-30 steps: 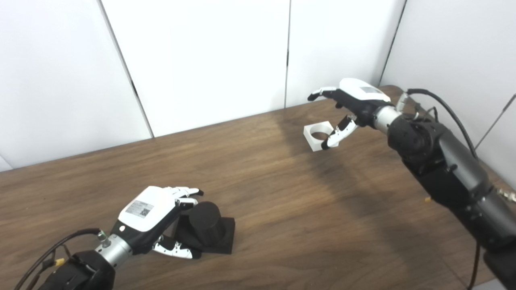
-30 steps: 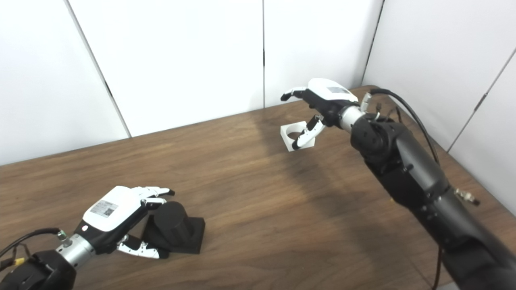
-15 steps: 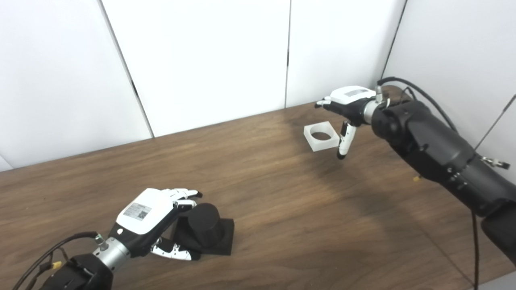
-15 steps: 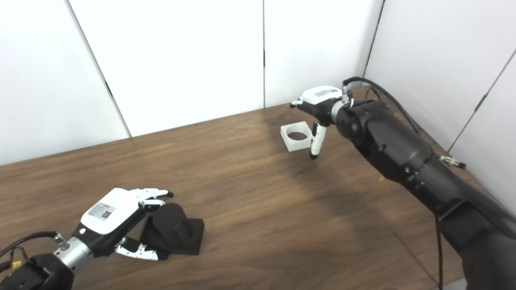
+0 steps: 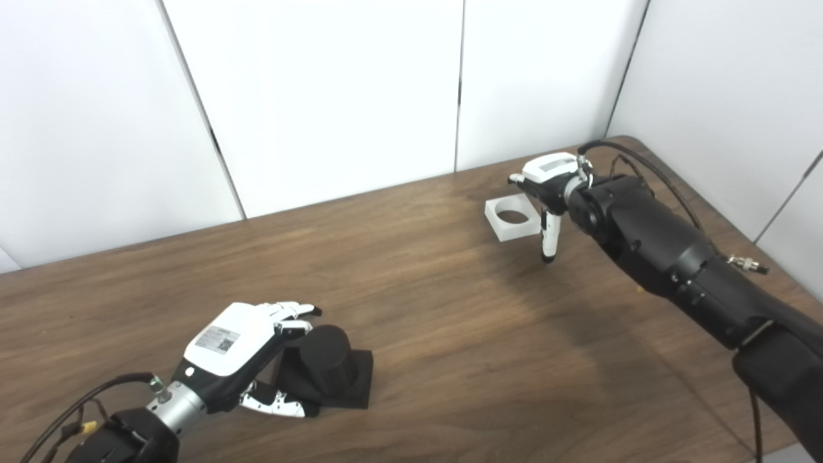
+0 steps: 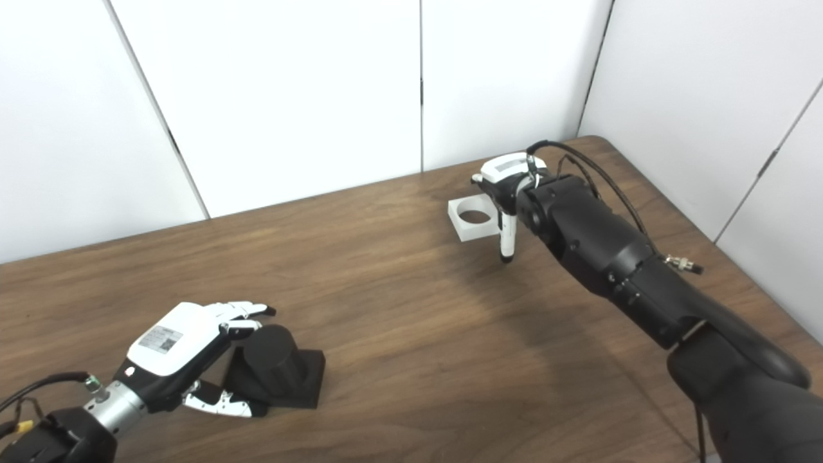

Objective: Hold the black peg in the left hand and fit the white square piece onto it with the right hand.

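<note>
Here the white square plastic piece with a round hole (image 5: 512, 218) lies flat at the far right of the brown wooden table (image 5: 450, 334), just left of the empty, spread right hand (image 5: 546, 186). The left hand (image 5: 241, 347) holds the black cylindrical peg (image 5: 325, 366).

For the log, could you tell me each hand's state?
Left hand: part closed, holding black peg.
Right hand: open beside white square piece, holding nothing.
</note>
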Robot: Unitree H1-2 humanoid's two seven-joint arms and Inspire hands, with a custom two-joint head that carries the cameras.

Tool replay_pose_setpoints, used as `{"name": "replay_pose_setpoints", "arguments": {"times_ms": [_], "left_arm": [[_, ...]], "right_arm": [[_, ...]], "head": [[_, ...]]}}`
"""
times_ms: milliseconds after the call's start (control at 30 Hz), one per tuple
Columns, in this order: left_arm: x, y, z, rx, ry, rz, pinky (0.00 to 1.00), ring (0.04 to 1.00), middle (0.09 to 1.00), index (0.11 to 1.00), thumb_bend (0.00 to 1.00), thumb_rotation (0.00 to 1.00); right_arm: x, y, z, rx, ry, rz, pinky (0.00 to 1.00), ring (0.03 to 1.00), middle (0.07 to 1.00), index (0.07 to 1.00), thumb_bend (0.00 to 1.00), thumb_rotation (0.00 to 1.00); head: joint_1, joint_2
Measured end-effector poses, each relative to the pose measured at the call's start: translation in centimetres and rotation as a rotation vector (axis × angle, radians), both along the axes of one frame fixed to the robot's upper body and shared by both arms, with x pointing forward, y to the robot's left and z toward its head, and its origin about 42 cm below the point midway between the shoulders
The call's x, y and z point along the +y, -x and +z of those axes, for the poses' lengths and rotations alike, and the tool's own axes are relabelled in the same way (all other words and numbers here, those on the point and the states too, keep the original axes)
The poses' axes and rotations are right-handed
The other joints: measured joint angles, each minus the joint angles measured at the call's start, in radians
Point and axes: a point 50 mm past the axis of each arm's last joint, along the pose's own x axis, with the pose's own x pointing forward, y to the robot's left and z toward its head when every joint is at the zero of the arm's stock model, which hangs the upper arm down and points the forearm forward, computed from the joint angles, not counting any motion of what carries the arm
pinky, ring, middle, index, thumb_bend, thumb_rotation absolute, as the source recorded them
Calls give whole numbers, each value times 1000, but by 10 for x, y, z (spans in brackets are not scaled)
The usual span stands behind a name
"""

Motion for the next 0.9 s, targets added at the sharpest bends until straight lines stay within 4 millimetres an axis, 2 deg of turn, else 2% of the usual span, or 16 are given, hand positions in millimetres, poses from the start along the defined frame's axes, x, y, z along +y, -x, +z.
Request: {"name": "replay_pose_setpoints", "arguments": {"times_ms": [267, 667, 800, 900], "left_arm": [[0, 2, 1, 1, -2, 0, 784, 854, 866, 491, 524, 63], [-1, 5, 3, 10, -18, 7, 791, 859, 877, 491, 524, 63], [-1, 5, 3, 11, -18, 9, 786, 857, 876, 491, 524, 63], [0, 6, 3, 12, -16, 12, 786, 857, 876, 491, 524, 63]], "right_arm": [[7, -7, -8, -10, -13, 23, 847, 942, 959, 958, 873, 171], [5, -20, -11, -19, -26, 11, 783, 900, 931, 873, 824, 162], [7, -26, -11, -6, -20, 21, 766, 891, 922, 834, 813, 162], [9, -30, -11, 4, -12, 26, 762, 891, 913, 769, 803, 172]], "head": [[14, 6], [32, 15], [37, 20], [37, 23]]}}
